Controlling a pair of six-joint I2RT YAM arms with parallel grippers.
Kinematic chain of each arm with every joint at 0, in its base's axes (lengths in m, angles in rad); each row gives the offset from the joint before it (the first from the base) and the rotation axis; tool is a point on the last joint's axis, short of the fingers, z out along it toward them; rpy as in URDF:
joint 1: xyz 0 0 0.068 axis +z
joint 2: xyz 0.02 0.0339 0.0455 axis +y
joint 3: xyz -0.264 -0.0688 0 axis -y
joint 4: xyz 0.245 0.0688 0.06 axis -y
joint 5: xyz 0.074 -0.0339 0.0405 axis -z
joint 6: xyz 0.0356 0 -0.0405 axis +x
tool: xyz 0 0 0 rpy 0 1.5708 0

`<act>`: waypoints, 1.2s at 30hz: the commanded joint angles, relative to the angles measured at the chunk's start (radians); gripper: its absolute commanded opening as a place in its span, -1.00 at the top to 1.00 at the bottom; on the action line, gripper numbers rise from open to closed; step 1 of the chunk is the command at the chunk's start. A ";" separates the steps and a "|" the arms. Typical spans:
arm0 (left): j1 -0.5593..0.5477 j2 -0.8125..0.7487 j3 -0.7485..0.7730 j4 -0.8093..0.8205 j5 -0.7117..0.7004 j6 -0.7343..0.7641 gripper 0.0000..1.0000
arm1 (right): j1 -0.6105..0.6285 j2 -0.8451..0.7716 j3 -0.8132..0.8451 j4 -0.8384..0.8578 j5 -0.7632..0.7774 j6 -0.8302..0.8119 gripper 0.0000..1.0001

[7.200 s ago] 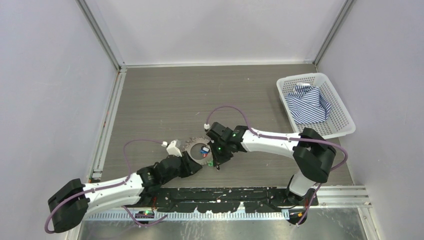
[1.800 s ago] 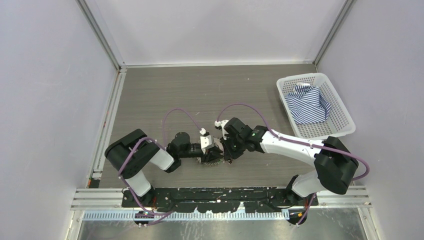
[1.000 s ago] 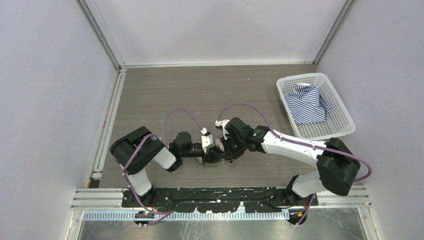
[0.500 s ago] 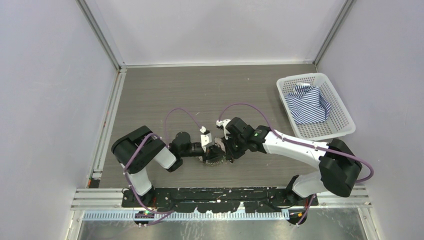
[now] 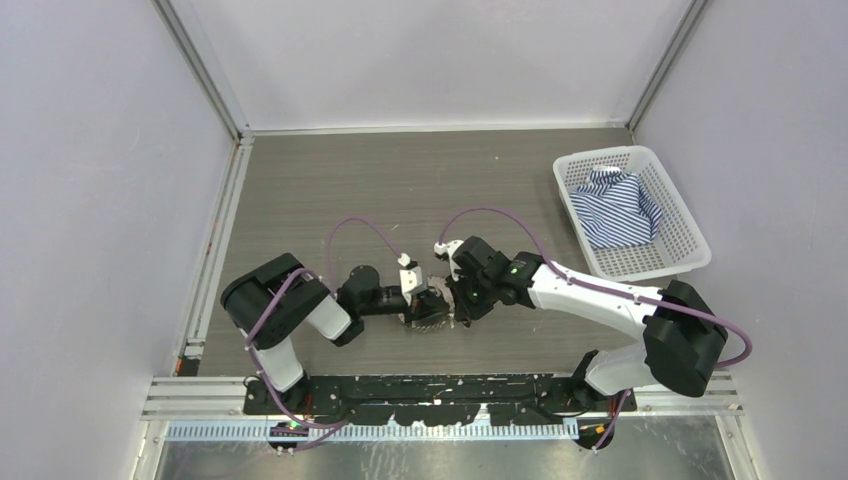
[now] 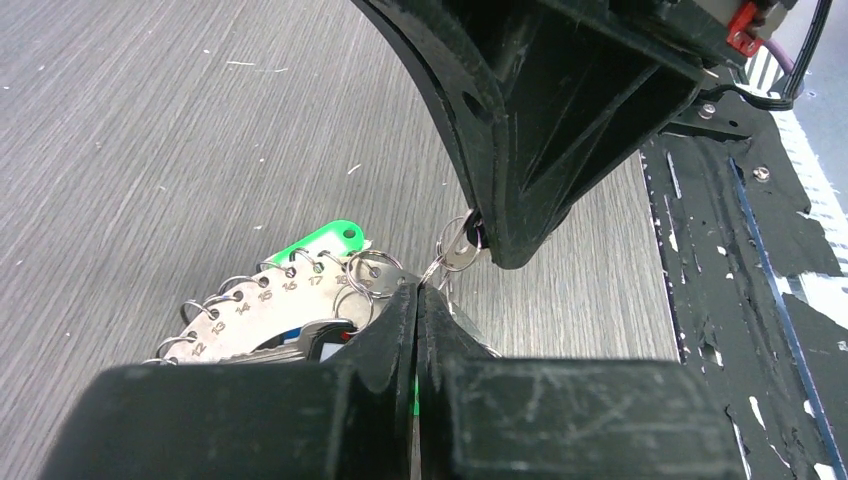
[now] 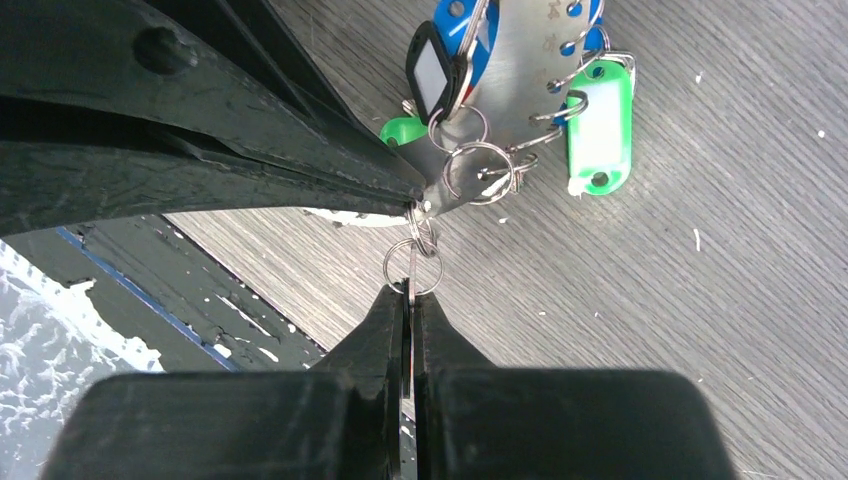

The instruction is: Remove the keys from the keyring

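Observation:
The keyring (image 7: 520, 60) is a silvery numbered plate with small wire rings along its rim, lying low over the table (image 5: 428, 318). My left gripper (image 6: 418, 290) is shut on a small wire ring at the plate's edge (image 6: 260, 320); in the right wrist view its black fingers (image 7: 300, 150) taper to that edge. My right gripper (image 7: 410, 292) is shut on a thin silver key (image 6: 460, 255), whose small split ring (image 7: 412, 268) links to the plate. A green tag (image 7: 600, 120), a black-headed key (image 7: 430, 70) and a blue one (image 7: 455, 25) hang on the plate. From above, both grippers meet tip to tip (image 5: 445, 303).
A white basket (image 5: 690, 225) holding a striped cloth (image 5: 620, 205) stands at the right. The black base rail (image 5: 430, 390) (image 6: 720, 300) runs along the near edge, close to the grippers. Grey walls close in the left, back and right.
My left gripper has shut on a small wire ring within the last second. The right gripper stays shut on its key and has moved sideways and a little up.

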 commanded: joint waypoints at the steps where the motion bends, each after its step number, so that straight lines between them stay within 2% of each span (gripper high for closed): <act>1: -0.001 -0.053 -0.013 0.034 -0.032 0.009 0.99 | 0.004 -0.034 0.011 -0.032 0.027 -0.008 0.98; 26: -0.020 -0.133 -0.037 0.027 -0.102 0.010 0.99 | 0.020 -0.005 0.019 -0.037 0.024 -0.008 0.98; 36: -0.040 -0.144 -0.052 0.048 -0.113 0.007 0.99 | 0.021 -0.046 0.066 -0.054 0.115 -0.019 0.98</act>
